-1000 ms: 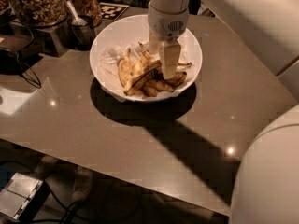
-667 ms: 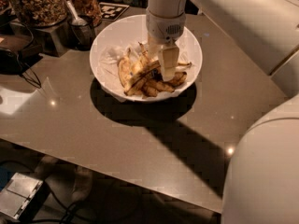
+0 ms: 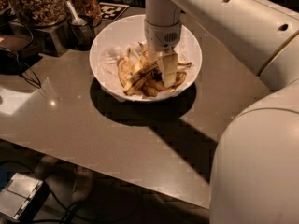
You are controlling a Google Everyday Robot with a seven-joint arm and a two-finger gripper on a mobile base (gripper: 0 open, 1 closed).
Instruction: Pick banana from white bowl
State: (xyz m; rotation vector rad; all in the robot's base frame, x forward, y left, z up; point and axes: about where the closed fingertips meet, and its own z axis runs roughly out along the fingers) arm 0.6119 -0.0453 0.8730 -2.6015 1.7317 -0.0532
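Hand low inside wide round white bowl, near blotchy yellow banana peels; grip: cannot tell.

Brown-blotched yellow banana peels lie slanted in the paper-lined white bowl, toward six o'clock; gripper down at their three o'clock

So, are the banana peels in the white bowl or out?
In: the banana peels lie inside the white bowl, with the gripper down in the bowl too.
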